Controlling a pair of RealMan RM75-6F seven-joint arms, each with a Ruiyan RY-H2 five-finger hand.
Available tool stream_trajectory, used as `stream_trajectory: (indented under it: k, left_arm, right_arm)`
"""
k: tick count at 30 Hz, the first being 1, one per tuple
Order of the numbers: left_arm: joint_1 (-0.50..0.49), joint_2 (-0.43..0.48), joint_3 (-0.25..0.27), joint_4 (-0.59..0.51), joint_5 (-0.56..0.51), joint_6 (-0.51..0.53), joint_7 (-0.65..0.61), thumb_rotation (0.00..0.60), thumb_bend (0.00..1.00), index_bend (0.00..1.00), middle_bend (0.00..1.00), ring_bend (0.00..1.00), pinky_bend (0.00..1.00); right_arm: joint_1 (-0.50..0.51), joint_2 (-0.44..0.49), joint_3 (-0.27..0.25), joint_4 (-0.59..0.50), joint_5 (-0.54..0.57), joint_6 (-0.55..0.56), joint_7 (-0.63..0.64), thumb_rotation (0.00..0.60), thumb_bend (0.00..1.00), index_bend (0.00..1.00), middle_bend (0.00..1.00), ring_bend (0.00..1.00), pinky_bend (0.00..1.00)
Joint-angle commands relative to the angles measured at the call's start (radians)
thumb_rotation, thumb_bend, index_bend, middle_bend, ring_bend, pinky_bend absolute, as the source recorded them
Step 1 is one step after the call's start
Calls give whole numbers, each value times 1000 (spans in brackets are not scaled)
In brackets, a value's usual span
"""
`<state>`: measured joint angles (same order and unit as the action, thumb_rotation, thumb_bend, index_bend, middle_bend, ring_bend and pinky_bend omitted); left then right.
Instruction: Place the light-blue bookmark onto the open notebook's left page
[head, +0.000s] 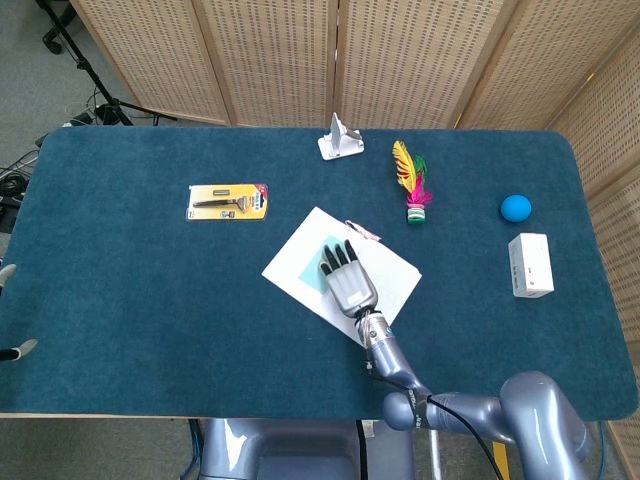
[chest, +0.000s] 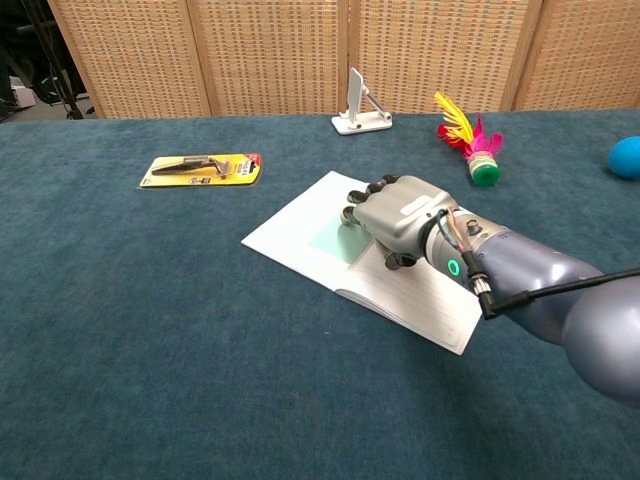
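The open notebook (head: 292, 268) (chest: 290, 235) lies tilted in the middle of the table. The light-blue bookmark (head: 312, 264) (chest: 328, 240) lies flat on its left page. My right hand (head: 346, 279) (chest: 398, 218) is stretched out palm down over the notebook, and its dark fingertips (head: 336, 254) reach onto the bookmark's right edge. The fingers are spread and nothing is pinched between them. Two small grey tips (head: 6, 272) show at the far left edge of the head view, perhaps my left hand; its pose is hidden.
A yellow packaged tool (head: 229, 201) lies at the left. A white stand (head: 340, 138) is at the back, with a feathered shuttlecock (head: 413, 190), a blue ball (head: 515, 207) and a white box (head: 530, 265) to the right. Wicker screens stand behind the table.
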<state>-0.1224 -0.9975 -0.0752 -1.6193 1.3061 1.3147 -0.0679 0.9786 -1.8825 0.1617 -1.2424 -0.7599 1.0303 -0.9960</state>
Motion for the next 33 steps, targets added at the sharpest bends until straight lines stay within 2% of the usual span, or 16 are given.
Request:
stream_trajectory:
  k: [1, 8, 13, 16, 20, 23, 24, 26, 27, 28, 29, 33]
  left_arm:
    - [0, -1, 0, 1, 0, 0, 0, 600, 0, 0, 0, 0, 0]
    - [1, 0, 0, 0, 1, 3, 1, 600, 0, 0, 0, 0, 0]
    - [-1, -1, 1, 0, -1, -3, 4, 600, 0, 0, 0, 0, 0]
    - [0, -1, 2, 0, 3, 0, 3, 600, 0, 0, 0, 0, 0]
    - [2, 1, 2, 0, 6, 4, -4, 600, 0, 0, 0, 0, 0]
    - [4, 3, 3, 1, 8, 7, -10, 600, 0, 0, 0, 0, 0]
    - [5, 3, 3, 1, 9, 8, -12, 600, 0, 0, 0, 0, 0]
    - [9, 5, 2, 3, 11, 15, -17, 600, 0, 0, 0, 0, 0]
    - [10, 5, 2, 3, 12, 19, -18, 600, 0, 0, 0, 0, 0]
    - [12, 5, 2, 4, 13, 23, -19, 600, 0, 0, 0, 0, 0]
    - [15, 5, 2, 4, 14, 29, -21, 600, 0, 0, 0, 0, 0]
    - [30, 0, 0, 4, 24, 65, -19, 600, 0, 0, 0, 0, 0]
  right_arm:
    - [-2, 3, -1, 0, -8, -3, 5, 600, 1000, 119, 25, 0, 26]
    - [-6, 9, 4, -7, -28, -10, 26, 600, 1000, 118, 22, 0, 26]
    - [-11, 19, 3, -34, -104, 7, 76, 600, 1000, 111, 6, 0, 26]
    - [-11, 22, 10, -45, -163, 31, 111, 600, 1000, 71, 0, 0, 26]
    - [-13, 47, 26, -97, -204, 54, 128, 600, 1000, 52, 0, 0, 26]
    - [-23, 97, 40, -179, -252, 79, 162, 600, 986, 32, 0, 0, 26]
    - [-29, 116, 40, -205, -267, 81, 179, 600, 868, 20, 0, 0, 26]
    - [-52, 176, 40, -279, -313, 100, 230, 600, 461, 6, 0, 0, 26]
    - [-63, 200, 35, -304, -331, 107, 247, 600, 200, 1, 0, 0, 26]
    - [-78, 226, 30, -328, -354, 125, 264, 600, 57, 0, 0, 0, 26]
    - [-97, 259, 18, -356, -388, 145, 287, 600, 11, 0, 0, 0, 26]
    - [-187, 380, -49, -414, -525, 231, 400, 600, 0, 0, 0, 0, 26]
